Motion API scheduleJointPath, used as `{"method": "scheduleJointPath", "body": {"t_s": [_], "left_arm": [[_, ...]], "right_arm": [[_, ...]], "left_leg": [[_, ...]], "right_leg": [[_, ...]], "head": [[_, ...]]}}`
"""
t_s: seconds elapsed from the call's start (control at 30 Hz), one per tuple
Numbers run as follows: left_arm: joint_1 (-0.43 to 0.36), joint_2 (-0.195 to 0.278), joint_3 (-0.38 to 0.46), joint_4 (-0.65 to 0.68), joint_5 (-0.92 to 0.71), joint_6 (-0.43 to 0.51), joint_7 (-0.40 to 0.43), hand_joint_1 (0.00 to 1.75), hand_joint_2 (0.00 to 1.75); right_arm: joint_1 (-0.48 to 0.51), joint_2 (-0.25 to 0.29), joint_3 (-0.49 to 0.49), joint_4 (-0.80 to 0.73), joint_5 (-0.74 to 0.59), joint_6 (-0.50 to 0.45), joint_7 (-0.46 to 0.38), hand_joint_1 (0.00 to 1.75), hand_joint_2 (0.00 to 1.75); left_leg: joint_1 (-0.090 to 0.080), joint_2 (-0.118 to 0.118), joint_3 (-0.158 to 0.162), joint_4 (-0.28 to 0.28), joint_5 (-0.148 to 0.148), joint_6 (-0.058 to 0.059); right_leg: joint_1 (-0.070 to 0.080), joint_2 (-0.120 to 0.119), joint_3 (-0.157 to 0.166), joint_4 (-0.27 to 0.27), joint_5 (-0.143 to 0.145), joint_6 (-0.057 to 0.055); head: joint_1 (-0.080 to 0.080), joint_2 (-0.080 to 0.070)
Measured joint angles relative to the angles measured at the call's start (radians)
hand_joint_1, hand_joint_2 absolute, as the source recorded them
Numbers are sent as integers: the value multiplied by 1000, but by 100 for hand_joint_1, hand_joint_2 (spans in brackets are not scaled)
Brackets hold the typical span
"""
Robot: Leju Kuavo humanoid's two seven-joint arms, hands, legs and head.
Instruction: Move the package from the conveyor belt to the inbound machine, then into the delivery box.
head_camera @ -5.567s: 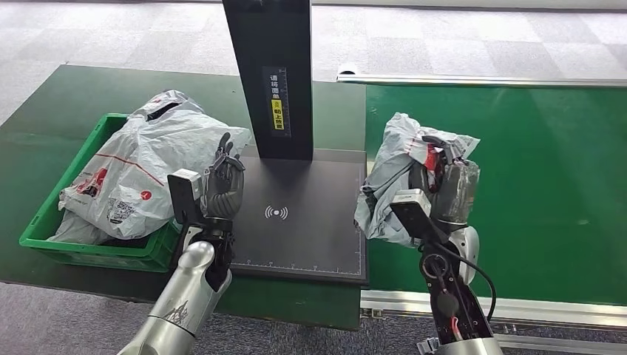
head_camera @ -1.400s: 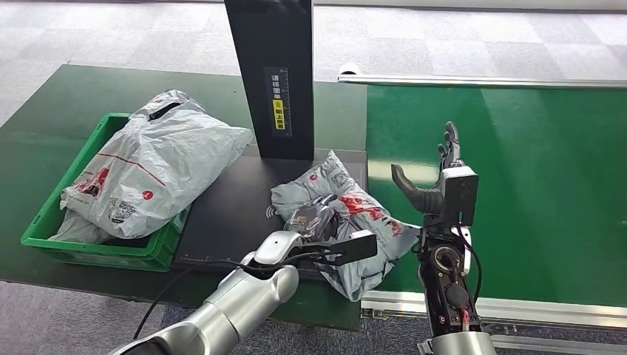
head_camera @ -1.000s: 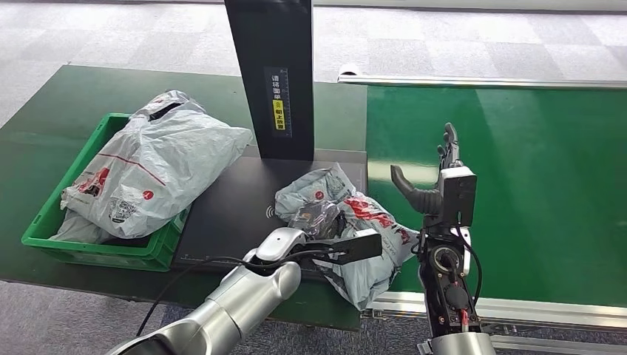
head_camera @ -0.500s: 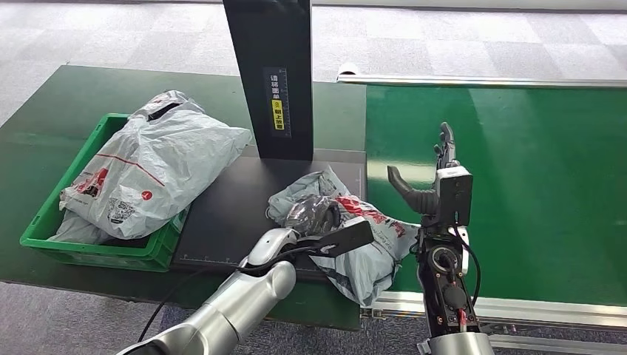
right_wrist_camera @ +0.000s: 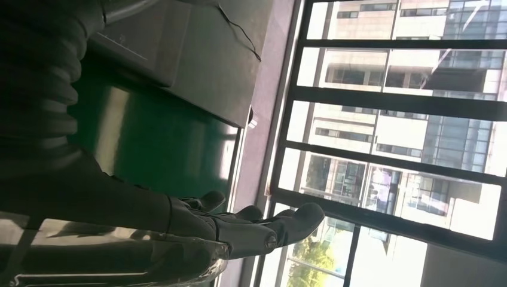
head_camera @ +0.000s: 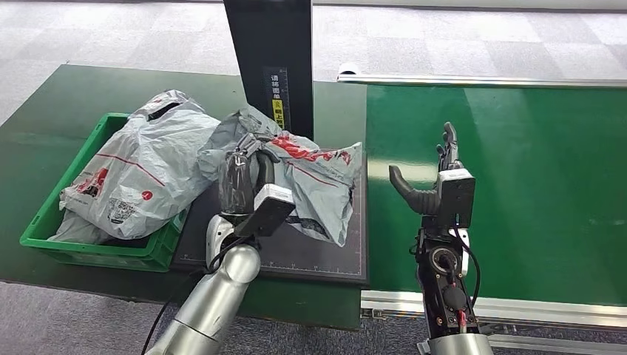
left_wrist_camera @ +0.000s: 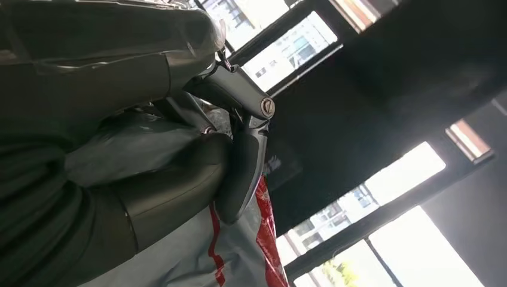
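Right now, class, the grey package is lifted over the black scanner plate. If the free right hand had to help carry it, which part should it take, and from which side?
Probably the loose drooping corner of the grey package, approached from the conveyor side. The left hand already grips the end towards the green box, and the slack film at the other end hangs free, nearest the open right hand.

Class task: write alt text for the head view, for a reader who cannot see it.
The left hand holds a grey package up over the black scanner plate, beside a green crate heaped with bags. The right hand stands open and empty over the green belt.
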Motion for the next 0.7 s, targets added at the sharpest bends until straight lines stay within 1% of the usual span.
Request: {"method": "scheduleJointPath", "body": {"t_s": [0.2, 0.37, 0.5, 0.53, 0.6, 0.63, 0.67, 0.7], "left_arm": [[36, -2, 103, -149, 30, 2, -91, 175, 175], [48, -2, 159, -267, 15, 2, -113, 175, 175], [39, -2, 205, -339, -34, 2, -85, 175, 175], [33, -2, 212, -348, -43, -4, -63, 175, 175], [16, 2, 215, -354, -22, -58, 3, 165, 175], [8, 8, 210, -354, 14, -112, 39, 128, 175], [3, 15, 202, -355, 60, -175, 67, 85, 175], [1, 24, 192, -357, 112, -239, 85, 46, 131]], "right_arm": [[2, -1, 5, 0, -10, 0, -7, 0, 175], [12, -2, 8, -1, -14, 0, -7, 0, 175], [21, -2, 9, -4, -15, 0, -7, 0, 175], [23, -2, 10, -4, -15, 0, -7, 0, 175], [27, -3, 11, -8, -15, 0, -7, 0, 175], [29, -4, 12, -10, -15, 0, -7, 0, 175], [32, -5, 12, -13, -15, 0, -7, 0, 175], [35, -7, 13, -16, -16, 1, -7, 0, 175]], "left_leg": [[0, 0, 0, 0, 0, 0], [0, 0, 0, 0, 0, 0], [0, 0, 0, 0, 0, 0], [0, 0, 0, 0, 0, 0], [0, 0, 0, 0, 0, 0], [0, 0, 0, 0, 0, 0], [0, 0, 1, 0, 0, 0], [0, 0, 1, 0, 0, 0]], "right_leg": [[0, 0, 0, 0, 0, 0], [0, 0, 0, 0, 0, 0], [0, 0, 0, 0, 0, 0], [0, 0, 0, 0, 0, 0], [0, 0, 0, 0, 0, 0], [0, 0, 0, 0, 0, 0], [0, 0, 0, 0, 0, 0], [0, 0, 0, 0, 0, 0]], "head": [[0, 0], [0, 0], [0, 0], [0, 0], [0, 0], [0, 0], [0, 0], [0, 0]]}}
